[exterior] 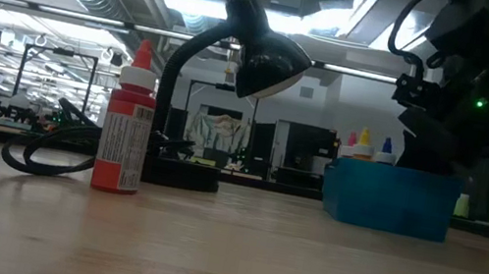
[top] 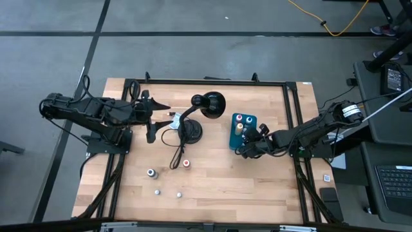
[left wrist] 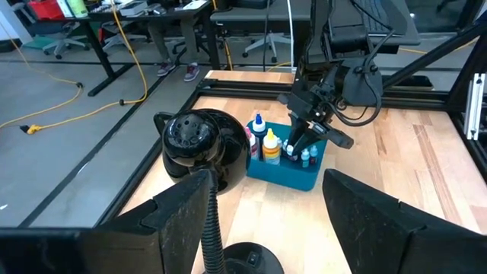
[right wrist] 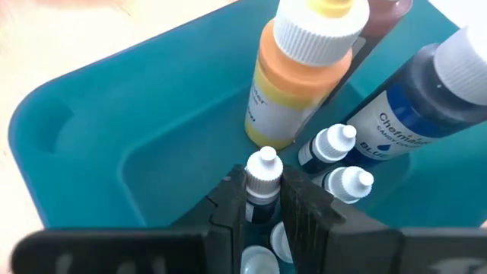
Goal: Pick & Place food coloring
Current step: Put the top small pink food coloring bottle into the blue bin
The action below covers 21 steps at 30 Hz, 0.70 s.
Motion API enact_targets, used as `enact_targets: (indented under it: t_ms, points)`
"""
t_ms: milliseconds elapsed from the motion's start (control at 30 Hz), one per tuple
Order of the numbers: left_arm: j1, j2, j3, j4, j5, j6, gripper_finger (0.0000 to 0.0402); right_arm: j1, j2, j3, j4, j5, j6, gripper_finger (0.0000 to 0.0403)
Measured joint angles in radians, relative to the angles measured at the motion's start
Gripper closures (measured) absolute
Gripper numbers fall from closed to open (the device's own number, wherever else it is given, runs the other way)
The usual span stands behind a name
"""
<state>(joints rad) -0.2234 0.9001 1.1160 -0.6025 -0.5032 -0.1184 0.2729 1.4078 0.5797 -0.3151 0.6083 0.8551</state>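
The food coloring bottles are split between two places. Several stand in the teal box (top: 243,131) (right wrist: 91,144), among them a large yellow one (right wrist: 300,72), a large blue one (right wrist: 426,95) and small white-capped ones (right wrist: 329,144). Others stand on the table: a red one (exterior: 127,122) (top: 186,163) and small ones (top: 151,173) (top: 179,193). My right gripper (top: 246,147) (right wrist: 262,199) reaches into the box, shut on a small bottle (right wrist: 264,166). My left gripper (top: 149,121) (left wrist: 266,228) hovers open near the lamp's base. My right gripper pinches one small dark dropper bottle between its two fingers (right wrist: 228,205), on the body just under the white cap (right wrist: 261,194). The fingers come from above, pointing down into the teal box. The bottle stands upright among the others; its bottom is hidden by the fingers.
A black desk lamp (top: 201,111) (left wrist: 199,141) stands mid-table with its cord (top: 175,151) trailing toward the near edge. The large bottles (left wrist: 268,143) crowd the far part of the box. Bare wood lies toward the table's near right part (top: 257,187).
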Motion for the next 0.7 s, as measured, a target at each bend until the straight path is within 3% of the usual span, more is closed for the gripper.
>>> enact_targets:
  t_ms: [700]
  points:
    - [0.000,0.000,0.000,-0.009,0.001,0.000,0.0151,0.000,0.000,0.000,-0.001,-0.002,0.005,0.0275]
